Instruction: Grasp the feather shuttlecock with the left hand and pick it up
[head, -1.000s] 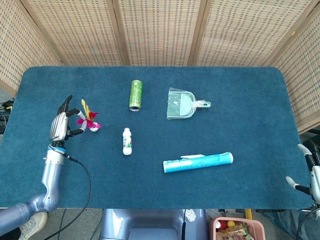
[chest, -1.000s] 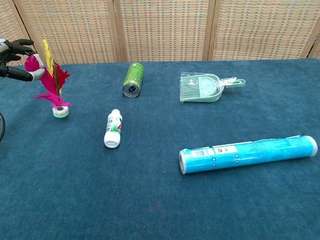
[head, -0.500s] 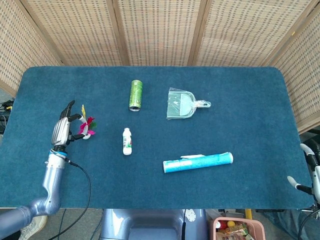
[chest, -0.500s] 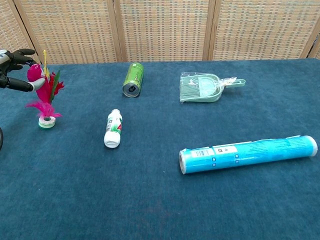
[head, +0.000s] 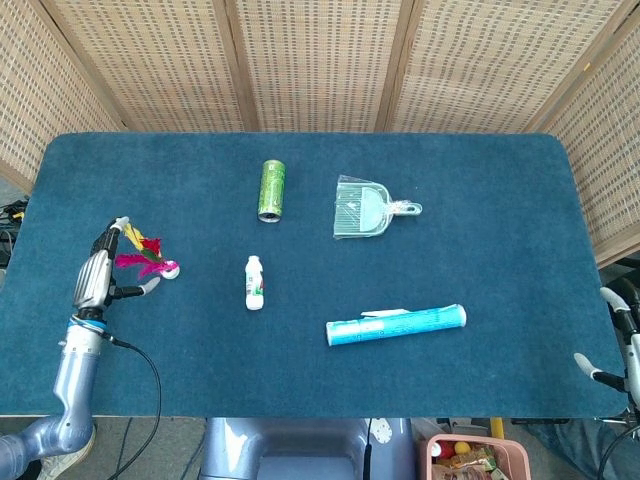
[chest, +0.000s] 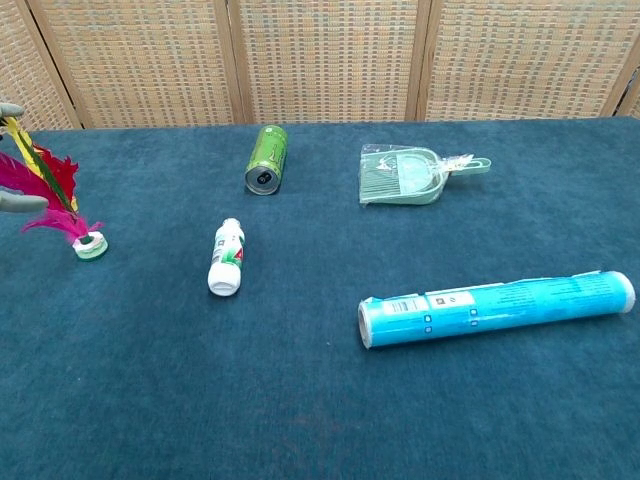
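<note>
The blue-carpeted desk (head: 480, 180) runs wide between wicker screens (head: 320, 60), with broad bare cloth across its right half and along the near edge. The cyan tube (head: 396, 325) lies near centre-right, the clear dustpan (head: 362, 209) farther back, the green can (head: 272, 188) to its left, and the small white bottle (head: 254, 282) nearer, all well apart from the left edge. The left arm rises from the near-left corner, and the left hand (head: 97, 278) sits close to the desk's left edge, fingers curled around the feathers of the feather shuttlecock (head: 146, 262). The shuttlecock leans left toward the hand, its white base (chest: 91, 244) low by the cloth just right of the fingers; whether it touches the desk cannot be told. The right hand (head: 622, 345) shows only partly off the near-right edge; it is open and empty.
</note>
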